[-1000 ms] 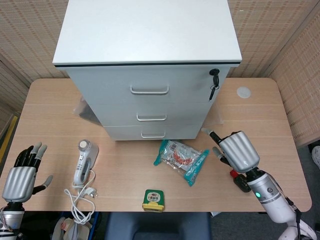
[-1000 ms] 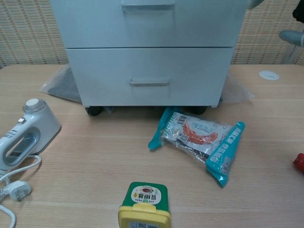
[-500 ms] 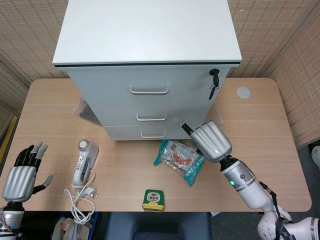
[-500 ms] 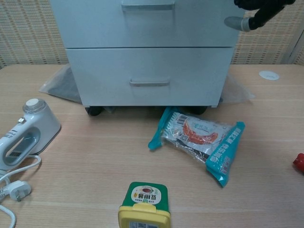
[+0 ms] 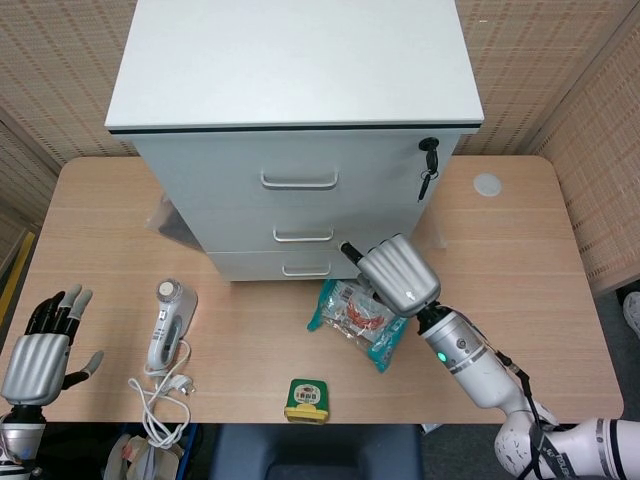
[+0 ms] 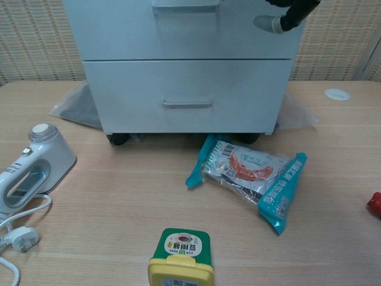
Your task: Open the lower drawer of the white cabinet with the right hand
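Observation:
The white cabinet stands at the back of the table with three drawers, all closed. Its lower drawer has a small silver handle, which the chest view also shows as handle. My right hand hovers just right of the drawer fronts, above a snack packet, fingers partly curled and pointing at the cabinet, holding nothing. In the chest view only the right hand's fingertips show, at the top, level with the middle drawer. My left hand hovers above the table's near left corner, fingers apart and empty.
A teal snack packet lies in front of the cabinet's right side. A green and yellow tub sits near the front edge. A white corded appliance lies at left. A key hangs from the top drawer's lock.
My right hand has swung left from the table's right side to the cabinet front, ending over the snack packet. The left hand has stayed put.

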`<state>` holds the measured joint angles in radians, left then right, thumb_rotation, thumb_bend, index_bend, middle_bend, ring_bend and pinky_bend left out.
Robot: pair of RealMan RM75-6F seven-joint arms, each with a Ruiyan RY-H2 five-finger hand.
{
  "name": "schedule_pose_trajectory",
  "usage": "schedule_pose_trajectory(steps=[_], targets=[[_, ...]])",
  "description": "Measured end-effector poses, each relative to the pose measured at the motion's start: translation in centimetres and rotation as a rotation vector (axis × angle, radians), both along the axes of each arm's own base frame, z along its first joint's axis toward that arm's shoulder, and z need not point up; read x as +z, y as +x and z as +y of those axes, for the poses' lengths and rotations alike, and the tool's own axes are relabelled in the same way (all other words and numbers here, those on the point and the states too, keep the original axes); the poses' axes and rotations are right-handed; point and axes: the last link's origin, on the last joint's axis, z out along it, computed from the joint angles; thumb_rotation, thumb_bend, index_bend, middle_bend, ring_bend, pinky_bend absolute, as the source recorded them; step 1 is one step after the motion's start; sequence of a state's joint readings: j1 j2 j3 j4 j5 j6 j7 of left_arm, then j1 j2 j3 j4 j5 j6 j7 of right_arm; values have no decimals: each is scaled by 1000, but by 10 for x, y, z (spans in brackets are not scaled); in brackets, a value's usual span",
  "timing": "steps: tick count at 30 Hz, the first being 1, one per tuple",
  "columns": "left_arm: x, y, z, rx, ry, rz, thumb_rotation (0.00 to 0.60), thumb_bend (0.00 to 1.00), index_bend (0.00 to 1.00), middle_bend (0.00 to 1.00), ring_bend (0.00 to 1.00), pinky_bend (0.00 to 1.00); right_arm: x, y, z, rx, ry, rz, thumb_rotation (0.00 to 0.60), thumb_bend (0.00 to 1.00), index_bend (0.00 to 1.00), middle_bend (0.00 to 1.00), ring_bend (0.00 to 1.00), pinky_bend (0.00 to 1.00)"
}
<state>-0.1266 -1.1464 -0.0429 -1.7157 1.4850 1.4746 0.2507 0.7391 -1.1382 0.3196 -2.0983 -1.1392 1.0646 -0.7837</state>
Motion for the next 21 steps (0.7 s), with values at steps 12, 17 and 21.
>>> schedule_pose_trajectory(steps=[12, 17, 21], targets=[[-1, 0, 1, -3, -2, 0, 600, 249, 0, 0, 0, 92, -6, 13, -10, 6, 4, -1, 600, 376, 245, 917, 964, 854], [-2, -1, 1, 0, -4, -1, 600, 249, 0, 0, 0, 92, -11, 19, -15, 8, 9, 4, 600, 376, 244, 917, 964, 855], [-1, -2, 1, 3, -1, -2, 600, 249, 0, 0, 0, 92, -17, 24, -19, 8, 13, 14, 600, 376, 245, 917, 964, 854]])
